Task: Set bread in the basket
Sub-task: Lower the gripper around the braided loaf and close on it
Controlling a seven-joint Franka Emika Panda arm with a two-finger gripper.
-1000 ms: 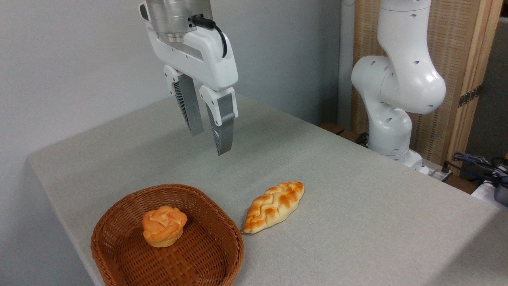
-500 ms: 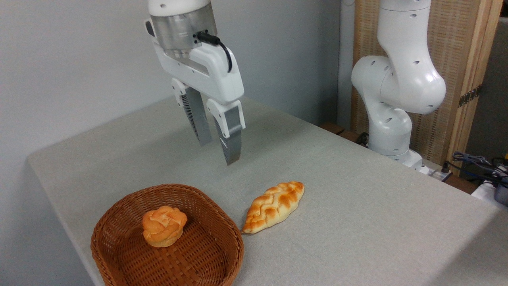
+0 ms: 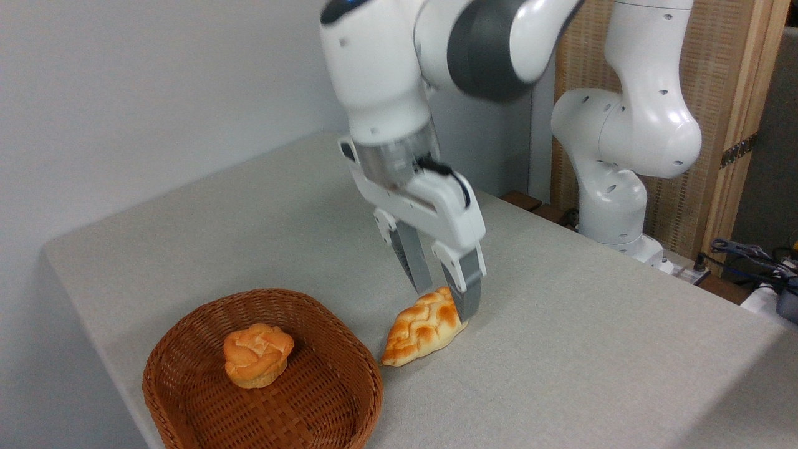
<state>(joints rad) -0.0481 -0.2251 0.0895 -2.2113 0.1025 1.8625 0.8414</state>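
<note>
The bread (image 3: 419, 329), a braided pale golden loaf with toasted plaits, lies on the grey table just right of the basket (image 3: 206, 315). The basket is brown woven wicker with a thick rim, at the front left. My gripper (image 3: 446, 304) is open and low over the loaf's far right end, one finger (image 3: 414, 263) behind it and the other finger (image 3: 466, 293) in front, hiding the loaf's tip. The fingers straddle that end; whether they touch it I cannot tell.
A small round orange-brown swirled bun (image 3: 257, 353) sits inside the basket. The arm's white base (image 3: 614, 187) stands at the table's back right, with cables (image 3: 751, 259) beyond. The table's front left edge runs close beside the basket.
The gripper has moved right and down from above the table behind the basket to the loaf's far end, staying open. Loaf, bun and basket have not moved.
</note>
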